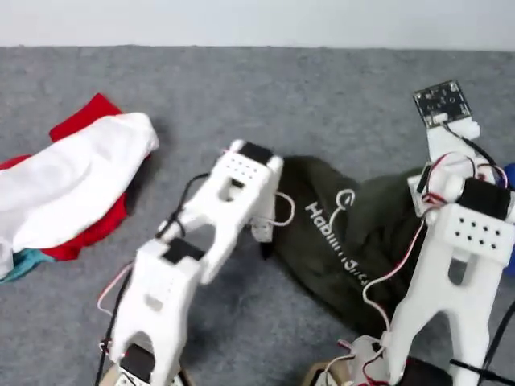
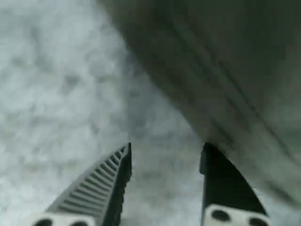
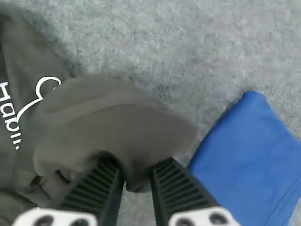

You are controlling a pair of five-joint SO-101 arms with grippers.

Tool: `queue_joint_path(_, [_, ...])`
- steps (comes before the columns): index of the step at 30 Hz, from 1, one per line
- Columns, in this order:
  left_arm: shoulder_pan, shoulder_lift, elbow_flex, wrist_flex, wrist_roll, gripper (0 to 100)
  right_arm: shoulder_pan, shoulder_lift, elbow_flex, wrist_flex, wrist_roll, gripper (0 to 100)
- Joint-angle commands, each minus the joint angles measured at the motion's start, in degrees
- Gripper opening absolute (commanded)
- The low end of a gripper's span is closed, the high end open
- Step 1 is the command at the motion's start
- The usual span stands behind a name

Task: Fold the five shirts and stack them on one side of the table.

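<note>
Three shirts look piled, the olive shirt [image 1: 346,233] is mid-fold, and the blue shirt [image 3: 244,155] waits.
At the high view's left, the white shirt [image 1: 76,181] tops the red shirt [image 1: 88,112] and teal shirt [image 1: 20,265]. Centre-right, the right gripper [image 3: 137,165] pinches the olive shirt's fold, and the left gripper [image 2: 167,148] gapes beside its edge.

Cut by the high view's right edge: blue shirt [image 1: 510,178]. Mostly buried under red shirt [image 1: 84,121] and white shirt [image 1: 80,177] at left: teal shirt [image 1: 20,269]. Blurred, upper right in left wrist view: dark green shirt [image 2: 221,70].
</note>
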Motion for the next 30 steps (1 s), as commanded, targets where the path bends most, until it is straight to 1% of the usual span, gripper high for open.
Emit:
queue_joint_path(1, [-0.2,5.8,-9.7,0.7,0.9,23,0.6,0.1,-3.0,-0.7,-0.4,1.0])
queue_joint_path(9, [-0.9,5.1,-21.1,0.7,1.0,23,0.5,0.1,-2.9,-0.9,0.5,1.0])
queue_joint_path(14, [-2.0,4.9,-26.9,0.7,4.0,23,0.7,0.1,-2.9,-0.7,0.7,1.0])
queue_joint_path(23, [-1.2,5.5,-27.4,0.3,4.1,23,0.8,0.1,-2.9,-0.7,0.7,1.0])
queue_joint_path(30, [-1.0,5.7,-27.0,-2.9,6.3,23,0.7,0.1,-2.9,-0.7,0.7,1.0])
